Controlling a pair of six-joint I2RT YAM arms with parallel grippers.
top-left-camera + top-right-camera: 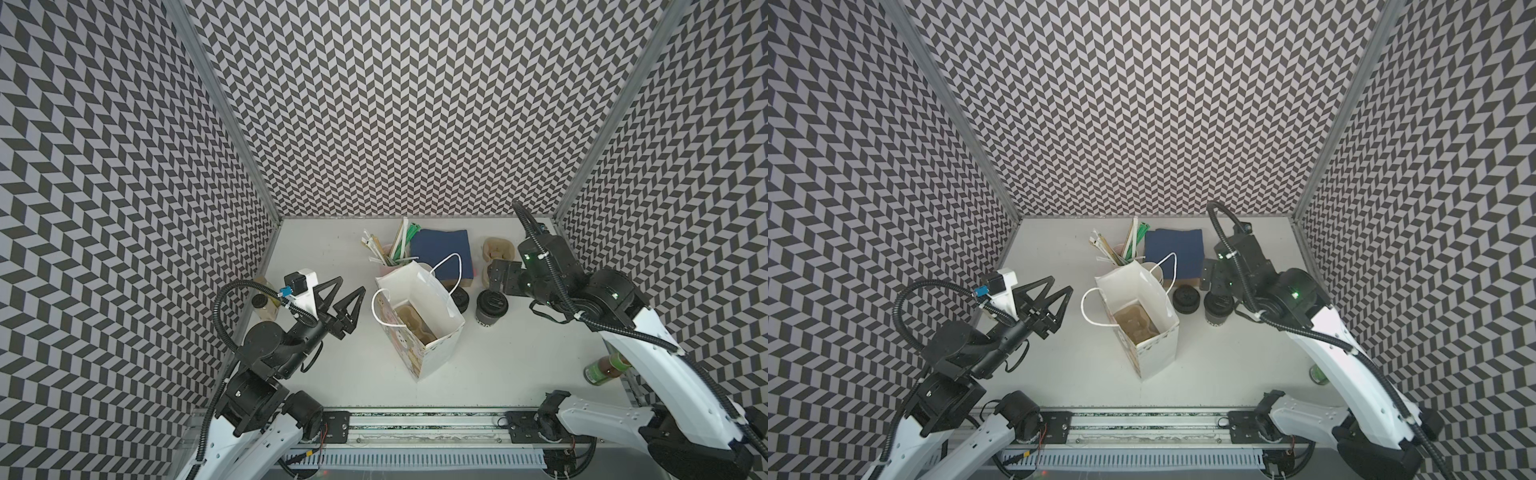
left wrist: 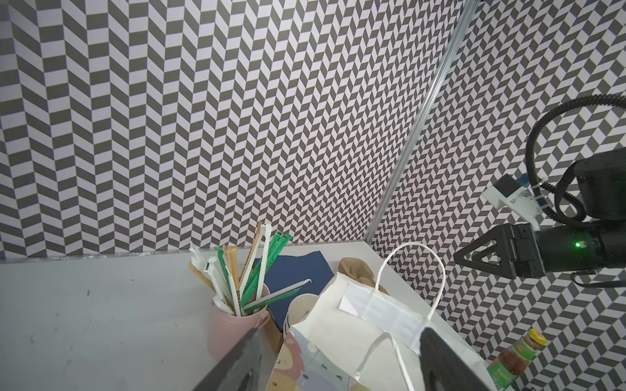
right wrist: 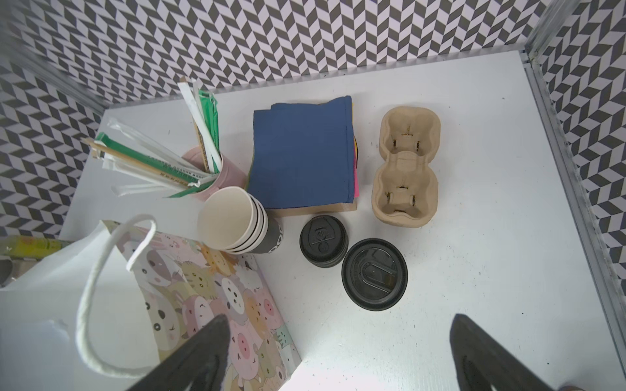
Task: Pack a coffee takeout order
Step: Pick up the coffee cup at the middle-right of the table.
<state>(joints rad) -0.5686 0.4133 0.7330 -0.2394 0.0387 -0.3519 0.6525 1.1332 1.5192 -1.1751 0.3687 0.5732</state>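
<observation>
A white paper bag (image 1: 415,276) (image 1: 1133,272) stands open mid-table, and a tan pulp carrier (image 1: 411,328) (image 1: 1136,326) lies in its bottom. A second carrier (image 3: 404,169) rests on the table at the back right. The dark lidded cup (image 1: 492,307) (image 3: 374,274) stands right of the bag. Behind the bag lies the navy napkin (image 1: 442,251) (image 3: 301,152). My left gripper (image 1: 350,286) (image 2: 338,331) hangs open just left of the bag and clear of it. Open and empty too, my right gripper (image 1: 494,277) (image 3: 338,320) hovers above the lidded cup.
A pink cup of wrapped straws (image 1: 392,249) (image 3: 230,169) and a stack of lidless cups (image 3: 233,220) stand behind the bag. Loose black lids (image 3: 323,241) sit beside the lidded cup. There is a bottle (image 1: 602,370) at the right edge and a jar (image 1: 264,303) at the left wall.
</observation>
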